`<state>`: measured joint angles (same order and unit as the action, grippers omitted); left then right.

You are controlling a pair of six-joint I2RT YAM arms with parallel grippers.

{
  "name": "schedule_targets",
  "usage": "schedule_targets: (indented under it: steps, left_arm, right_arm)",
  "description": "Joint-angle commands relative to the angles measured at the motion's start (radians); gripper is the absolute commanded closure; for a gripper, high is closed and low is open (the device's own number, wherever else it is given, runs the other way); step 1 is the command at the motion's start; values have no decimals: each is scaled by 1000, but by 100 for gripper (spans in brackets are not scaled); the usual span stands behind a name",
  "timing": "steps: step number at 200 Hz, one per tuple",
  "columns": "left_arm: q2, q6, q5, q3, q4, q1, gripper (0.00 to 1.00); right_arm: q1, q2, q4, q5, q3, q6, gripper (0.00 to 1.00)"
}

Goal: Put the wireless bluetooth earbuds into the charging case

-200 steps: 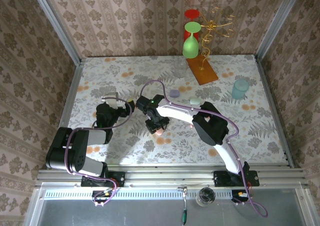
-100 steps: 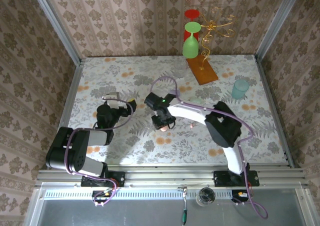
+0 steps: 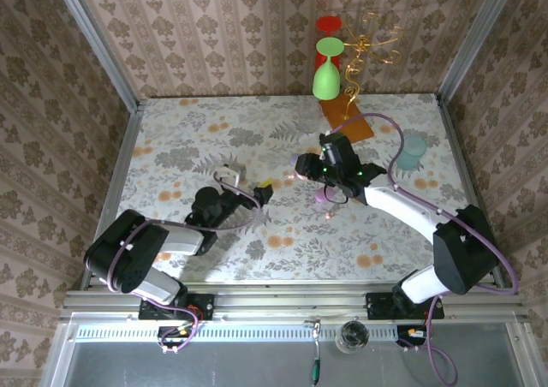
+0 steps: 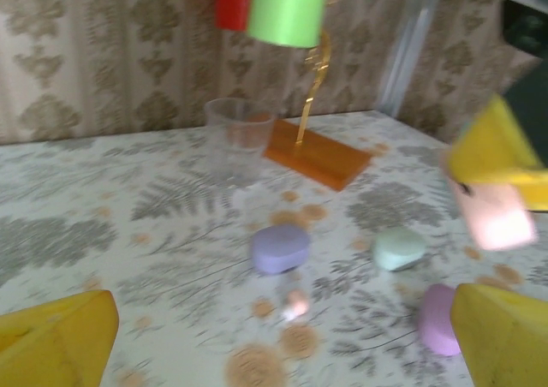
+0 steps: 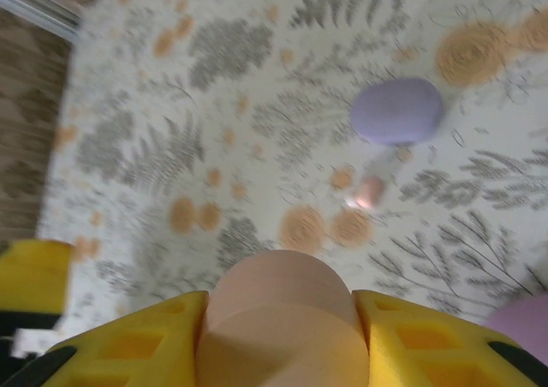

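Observation:
My right gripper (image 5: 281,312) is shut on a peach-pink charging case (image 5: 282,336), held above the table; in the top view it (image 3: 328,184) hangs right of centre. One tiny pink glossy earbud (image 5: 368,192) lies on the cloth just below a lilac case (image 5: 396,110). In the left wrist view the same earbud (image 4: 297,303) lies in front of the lilac case (image 4: 280,248). My left gripper (image 4: 282,323) is open and empty, well above the table (image 3: 263,191), pointing at these things. The right gripper (image 4: 495,188) and its pink case (image 4: 498,218) show at the right edge there.
A mint case (image 4: 399,248) and a pink-purple case (image 4: 438,318) lie right of the lilac one. At the back stand a clear cup (image 4: 238,134), an orange base (image 3: 347,123) with a gold wire stand, green and red glasses (image 3: 326,66), and a teal cup (image 3: 412,152).
The right arm has swung from left of centre toward the back right, carrying the peach-pink case. The left gripper has slid right, still open.

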<state>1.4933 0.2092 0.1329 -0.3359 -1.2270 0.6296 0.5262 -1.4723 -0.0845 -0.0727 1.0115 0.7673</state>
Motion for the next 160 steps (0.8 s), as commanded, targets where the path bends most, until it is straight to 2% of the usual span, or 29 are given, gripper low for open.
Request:
schedule_targets:
  steps: [1,18,48,108,145,160]
  left_arm:
    - [20,-38,-8,-61,-59,59,0]
    - [48,-44,8,-101,-65,97,0]
    - [111,14,52,-178,-73,116,16]
    - [188,5,97,-278,-72,115,27]
    - [206,34,105,-298,-73,105,48]
    - [205,34,118,-302,-72,105,60]
  right_arm:
    - [-29,44,182,-120,-34,134,59]
    - [-46,54,226,-176,-51,179,59]
    - [-62,48,312,-279,-77,244,61]
    - [-72,22,396,-400,-100,288,62]
    - [-75,22,380,-414,-107,274,62]
    - [-78,17,371,-415,-111,272,62]
